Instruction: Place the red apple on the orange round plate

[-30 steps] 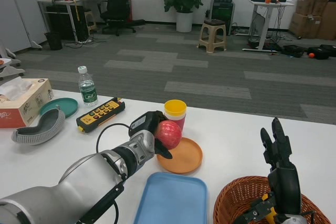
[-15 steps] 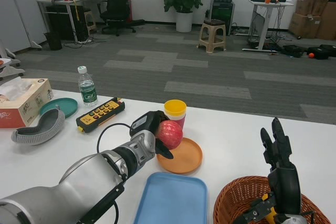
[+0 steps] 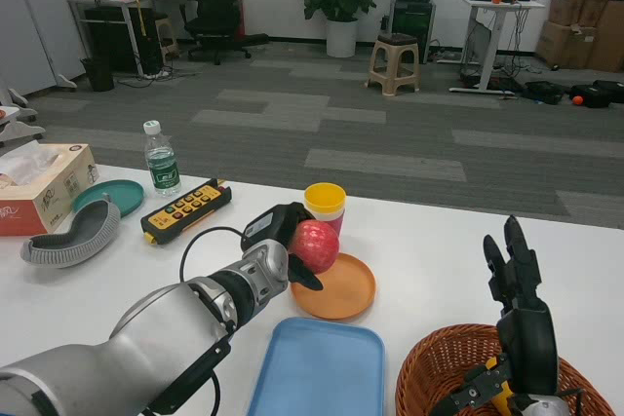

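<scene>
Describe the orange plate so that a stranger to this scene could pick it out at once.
On the white table, look near the middle, just in front of the yellow cup and behind the blue tray. The orange round plate lies flat there, and the left hand holds the red apple over its left edge. It is the only orange dish; the other round plate, far left, is teal.

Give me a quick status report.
Left hand holds red apple over orange plate edge. Right hand open, above basket. Nothing blocking.
</scene>
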